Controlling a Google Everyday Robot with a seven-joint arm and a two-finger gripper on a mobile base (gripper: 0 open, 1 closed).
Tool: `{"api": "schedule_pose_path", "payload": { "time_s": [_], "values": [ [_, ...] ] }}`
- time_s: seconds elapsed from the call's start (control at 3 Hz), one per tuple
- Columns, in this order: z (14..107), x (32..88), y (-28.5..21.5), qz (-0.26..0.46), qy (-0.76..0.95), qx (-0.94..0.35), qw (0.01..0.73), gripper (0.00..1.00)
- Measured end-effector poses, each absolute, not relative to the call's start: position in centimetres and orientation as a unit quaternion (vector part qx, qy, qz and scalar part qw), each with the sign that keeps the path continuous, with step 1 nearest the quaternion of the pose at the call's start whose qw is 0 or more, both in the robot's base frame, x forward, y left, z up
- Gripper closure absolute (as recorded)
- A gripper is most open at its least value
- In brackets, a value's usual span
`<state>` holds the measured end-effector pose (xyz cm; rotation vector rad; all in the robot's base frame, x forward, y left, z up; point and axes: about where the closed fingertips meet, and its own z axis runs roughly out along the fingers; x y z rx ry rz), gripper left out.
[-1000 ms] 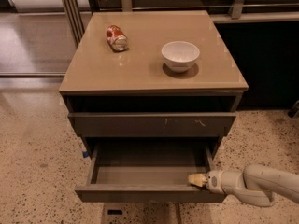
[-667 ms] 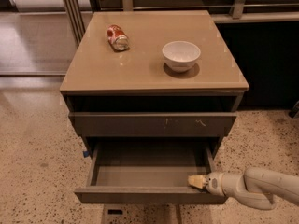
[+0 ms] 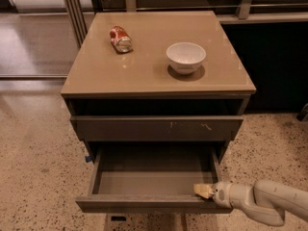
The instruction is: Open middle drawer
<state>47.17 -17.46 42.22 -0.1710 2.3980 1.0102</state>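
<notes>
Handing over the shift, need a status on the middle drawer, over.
Gripper at drawer's front right corner. Middle drawer pulled out, scratched drawer above it shut. Nothing in its path; soda can and white bowl on the cabinet top.

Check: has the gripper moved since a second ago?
Yes, slightly: the gripper, at the middle drawer's front edge, drew farther from the tabletop, toward the camera.

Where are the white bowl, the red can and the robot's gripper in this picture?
white bowl [image 3: 186, 57]: camera view, its inner hollow.
red can [image 3: 120, 38]: camera view, the side of the lying can.
gripper [image 3: 203, 190]: camera view, its tan tip, at the front right corner of the open middle drawer [image 3: 144, 202].
</notes>
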Motion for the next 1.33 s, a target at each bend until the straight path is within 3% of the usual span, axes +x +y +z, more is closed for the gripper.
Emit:
{"api": "schedule_pose_path", "payload": {
  "time_s": [0.67, 1.0, 1.33],
  "values": [
    [45.1, 46.0, -17.4, 0.351, 0.871, -0.093, 0.332, 1.00],
    [47.6, 46.1, -17.1, 0.349, 0.853, -0.103, 0.373, 0.82],
    [47.1, 46.1, -17.0, 0.351, 0.857, -0.101, 0.364, 0.60]
  ]
}}
